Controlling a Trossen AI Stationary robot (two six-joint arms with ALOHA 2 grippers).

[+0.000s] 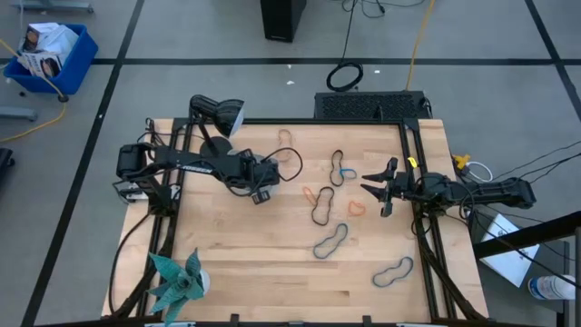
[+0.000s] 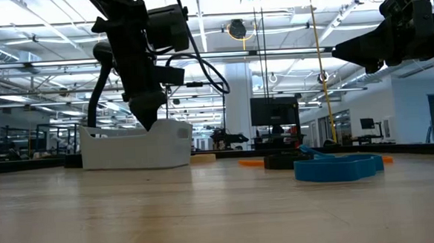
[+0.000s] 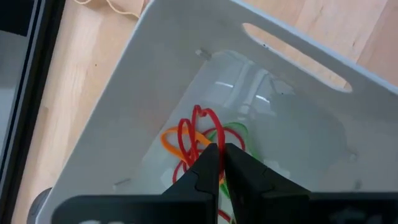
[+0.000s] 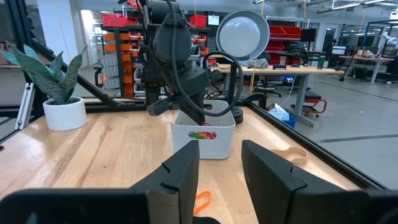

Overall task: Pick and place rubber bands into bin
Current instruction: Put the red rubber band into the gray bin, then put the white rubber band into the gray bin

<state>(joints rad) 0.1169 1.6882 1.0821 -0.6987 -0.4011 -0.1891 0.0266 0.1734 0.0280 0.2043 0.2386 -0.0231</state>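
The bin point(image 3: 186, 68) is a pale shallow tray at the table's middle left, and in the low view the bin point(image 2: 137, 149) stands flat on the wood. Inside lie orange point(image 3: 171, 140) and green point(image 3: 235, 134) rubber bands. My left gripper point(image 3: 222, 154) points steeply down into the bin, shut on a red rubber band point(image 3: 198, 127). Several more rubber bands lie loose on the table, among them a black one point(image 1: 322, 211), an orange one point(image 1: 316, 193) and a blue-grey one point(image 1: 329, 242). My right gripper point(image 1: 381, 186) waits open and level at the table's right edge, holding nothing. My left gripper has the red rubber band at one end of its loop point(image 3: 210, 144), between its two fingertips, which stand only a thin slit apart. The fingers come from above, slanting down into the bin. The rest of the loop lies slack over the other bands in the bin.
A potted plant point(image 1: 177, 282) stands at the near left corner and a lamp point(image 1: 218, 113) at the far left. Black frame rails point(image 1: 422, 227) run along both sides. Another blue-grey band point(image 1: 393, 272) lies near right. A bright blue crate point(image 1: 50, 54) sits on the floor.
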